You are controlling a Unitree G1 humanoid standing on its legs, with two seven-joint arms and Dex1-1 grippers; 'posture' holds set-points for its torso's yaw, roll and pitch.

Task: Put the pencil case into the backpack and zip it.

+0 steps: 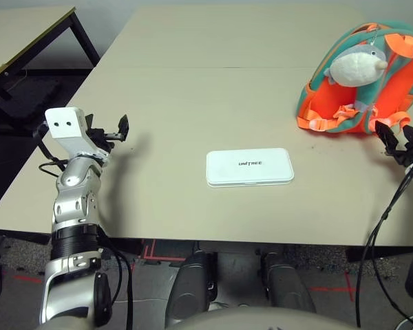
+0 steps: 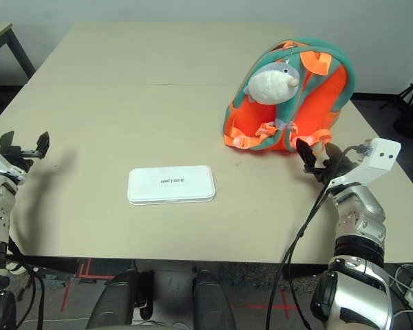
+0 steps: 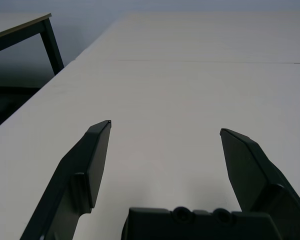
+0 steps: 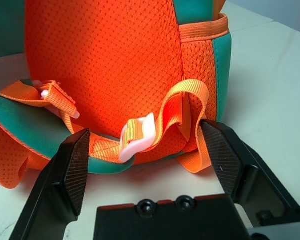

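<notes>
White pencil case (image 1: 249, 168) lies mid-frame; orange backpack (image 2: 289, 103) upper right; left gripper (image 1: 117, 130) and right gripper (image 2: 318, 159) both released; best grasp the case by its long edges

A beige tabletop (image 1: 193, 89) stands before a pale wall; a second dark-legged table (image 1: 27, 34) sits alongside, red tape (image 1: 158, 251) marking the floor.

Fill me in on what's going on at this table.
Nothing is being handled yet. The pencil case lies flat mid-table, untouched. The backpack sits at the robot's right, dolphin toy on it. The right gripper is open just in front of the backpack's straps; the left gripper is open over bare table, off to the left.
</notes>
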